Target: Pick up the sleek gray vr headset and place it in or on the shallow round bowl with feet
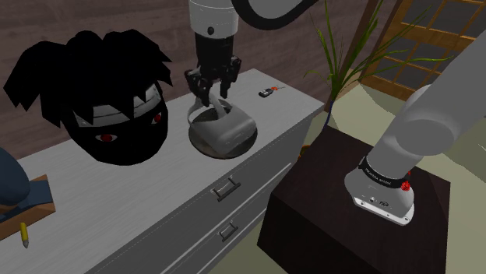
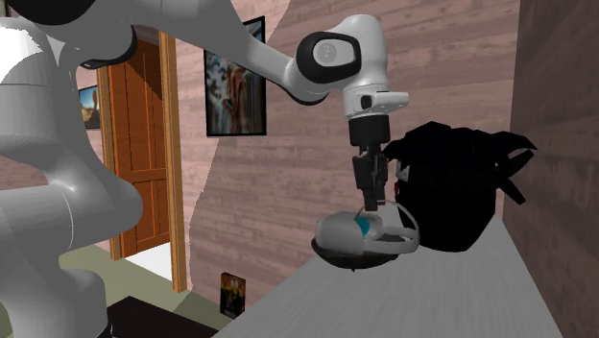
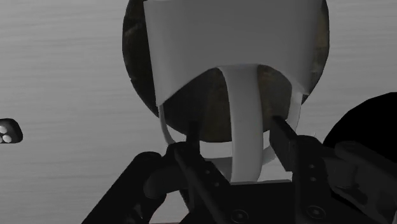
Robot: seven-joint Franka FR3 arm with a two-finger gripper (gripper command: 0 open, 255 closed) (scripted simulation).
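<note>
The grey VR headset (image 1: 228, 131) lies in the dark round bowl (image 1: 202, 146) on the grey dresser top (image 1: 117, 202). Its white strap arches upward toward the hand. My gripper (image 1: 213, 96) hangs straight down over the strap end of the headset, open. In the wrist view the fingers (image 3: 191, 137) stand apart on either side of the centre strap without touching it, and the headset (image 3: 229, 44) covers most of the bowl (image 3: 137, 60). The second exterior view shows the gripper (image 2: 371, 197) just above the headset (image 2: 344, 230) and the bowl (image 2: 360, 257).
A large black spiky-haired mask head (image 1: 101, 93) stands close to the bowl on the shoulder view's left. A small dark device (image 1: 267, 92) lies near the dresser's far end. A pencil (image 1: 23, 233) and a blue object (image 1: 12, 183) are at the near left. Drawer handles (image 1: 226, 188) face the stand.
</note>
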